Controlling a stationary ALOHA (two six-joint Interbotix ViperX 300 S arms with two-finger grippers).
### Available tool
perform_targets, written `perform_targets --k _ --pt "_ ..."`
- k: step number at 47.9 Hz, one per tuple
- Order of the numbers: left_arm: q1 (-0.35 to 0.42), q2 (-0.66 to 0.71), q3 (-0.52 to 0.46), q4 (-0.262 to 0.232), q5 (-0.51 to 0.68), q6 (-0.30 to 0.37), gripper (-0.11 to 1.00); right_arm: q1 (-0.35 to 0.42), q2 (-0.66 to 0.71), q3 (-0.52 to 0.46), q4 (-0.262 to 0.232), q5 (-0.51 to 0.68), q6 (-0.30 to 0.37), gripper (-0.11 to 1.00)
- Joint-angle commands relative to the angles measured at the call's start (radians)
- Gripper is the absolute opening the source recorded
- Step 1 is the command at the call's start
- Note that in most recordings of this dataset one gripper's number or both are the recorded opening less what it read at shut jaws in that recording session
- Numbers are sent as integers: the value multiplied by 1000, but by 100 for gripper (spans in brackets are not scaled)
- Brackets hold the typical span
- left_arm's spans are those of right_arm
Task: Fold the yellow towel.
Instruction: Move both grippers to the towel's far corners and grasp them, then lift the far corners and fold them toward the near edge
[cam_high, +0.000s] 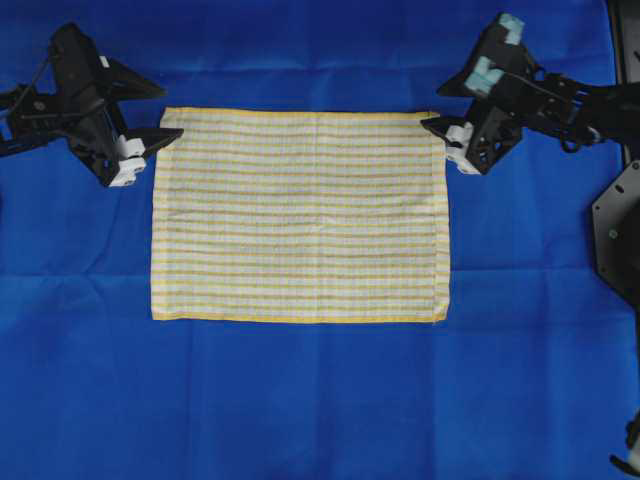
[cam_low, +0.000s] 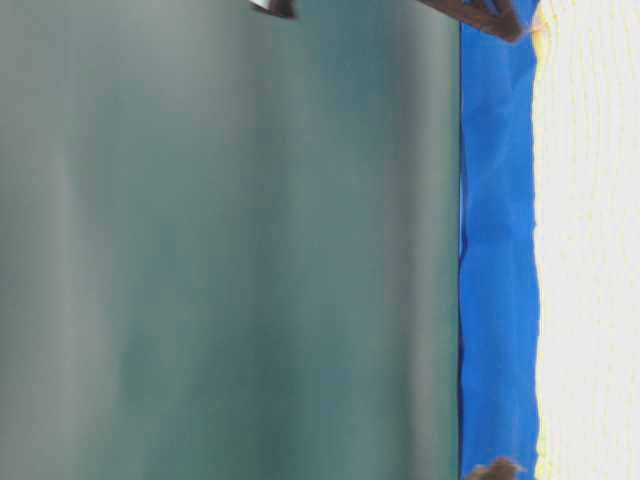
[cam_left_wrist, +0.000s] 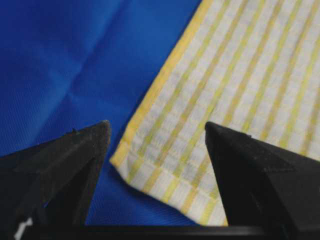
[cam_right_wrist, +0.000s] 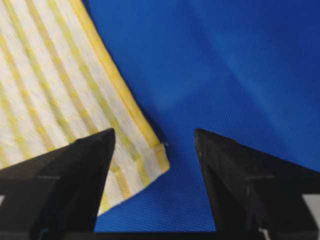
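1. The yellow towel (cam_high: 300, 215) lies spread flat on the blue cloth (cam_high: 300, 400) over the desk
2. My left gripper (cam_high: 158, 125) is spread wide at its top-left corner, holding nothing
3. My right gripper (cam_high: 438, 108) is spread wide at its top-right corner, likewise holding nothing

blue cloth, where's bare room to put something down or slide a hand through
Widest free patch: the blue cloth below the yellow towel. Narrower strips lie above the towel and beside its lower left and right edges. It is crowded at the towel's upper corners, where the open left pincer and open right pincer sit.
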Motion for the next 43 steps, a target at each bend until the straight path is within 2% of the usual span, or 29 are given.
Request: perform_targets --k 1,7,10,12,15,18,21,22,24,37,43 --pt "9 35 -18 -3 -26 2 69 -3 25 -17 14 -23 0 64" --pt "34 84 -28 -6 -28 0 64 -3 55 -15 37 -44 0 63" --pt "44 109 -32 -6 -23 -2 56 -3 64 -15 40 -46 0 61" --pt "46 120 -34 -6 -23 -2 46 -3 66 -14 40 -48 0 57" --pt "44 133 -37 -6 -20 -2 32 0 67 -11 40 -46 0 46" --pt "41 147 -37 -6 -20 -2 15 3 66 -11 40 -46 0 28" --pt "41 156 -37 -6 -18 -2 4 9 67 -12 41 -48 0 12" --pt "41 160 -37 -6 -18 -2 3 11 67 -14 40 -46 0 6" --pt "41 163 -37 -6 -18 -3 3 12 67 -14 41 -46 0 4" --pt "40 135 -38 -6 -11 -3 3 12 49 -11 57 -44 2 4" --pt "41 69 -48 -6 49 -2 3 12 -3 -11 67 -34 2 4"
